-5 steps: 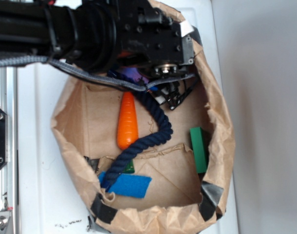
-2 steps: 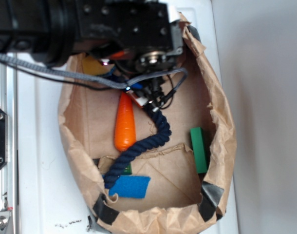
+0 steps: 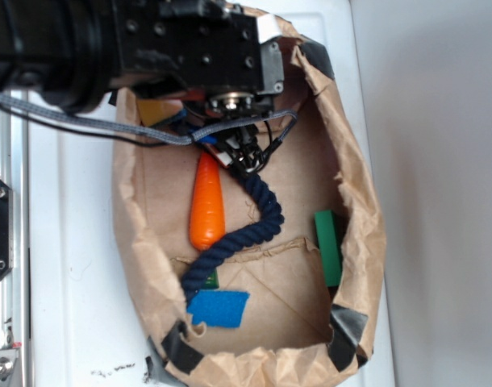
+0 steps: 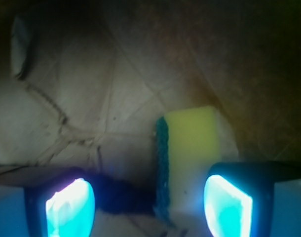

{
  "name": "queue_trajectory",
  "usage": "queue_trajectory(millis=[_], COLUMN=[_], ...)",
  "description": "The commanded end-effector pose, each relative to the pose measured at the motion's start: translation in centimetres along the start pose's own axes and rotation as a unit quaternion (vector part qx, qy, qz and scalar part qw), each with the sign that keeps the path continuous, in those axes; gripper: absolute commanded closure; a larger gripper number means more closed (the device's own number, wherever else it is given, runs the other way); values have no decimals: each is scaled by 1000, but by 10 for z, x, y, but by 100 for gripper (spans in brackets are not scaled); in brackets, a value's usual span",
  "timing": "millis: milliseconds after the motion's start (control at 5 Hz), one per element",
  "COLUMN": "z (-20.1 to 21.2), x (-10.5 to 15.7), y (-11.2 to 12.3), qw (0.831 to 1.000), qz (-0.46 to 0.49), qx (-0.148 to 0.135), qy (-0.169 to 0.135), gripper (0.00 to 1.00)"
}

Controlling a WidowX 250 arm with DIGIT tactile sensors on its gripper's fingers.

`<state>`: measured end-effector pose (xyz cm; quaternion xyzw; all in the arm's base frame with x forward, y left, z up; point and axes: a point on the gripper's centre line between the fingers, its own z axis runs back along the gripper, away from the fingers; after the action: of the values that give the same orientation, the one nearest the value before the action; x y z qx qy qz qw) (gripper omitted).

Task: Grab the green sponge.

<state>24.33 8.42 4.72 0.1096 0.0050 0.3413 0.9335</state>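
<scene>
Inside the paper bag [image 3: 367, 242], the green sponge [image 4: 192, 148] stands on edge against the bag's wall, yellow foam facing the wrist camera and its thin green layer on the left. The gripper [image 4: 148, 207] is spread wide with nothing in it, its glowing fingertips [image 4: 227, 205] either side of the sponge's near end. Farther down the bag lie a carrot [image 3: 207, 203], dark rope [image 3: 246, 234], green block [image 3: 328, 246] and blue pad [image 3: 218, 308].

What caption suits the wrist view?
Open gripper hovering inside brown paper bag, yellow foam sponge with green scouring edge between its glowing fingertips.
</scene>
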Motion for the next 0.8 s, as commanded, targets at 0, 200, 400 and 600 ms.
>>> queue_trajectory(millis=[0, 200, 400, 600], z=[-18, -12, -9, -1], x=[5, 5, 5, 4], y=[4, 2, 2, 8], qw=[999, 999, 999, 998], qz=[25, 19, 16, 2], qx=[13, -5, -12, -32], qy=[-31, -38, -40, -45], gripper=[0, 100, 100, 100])
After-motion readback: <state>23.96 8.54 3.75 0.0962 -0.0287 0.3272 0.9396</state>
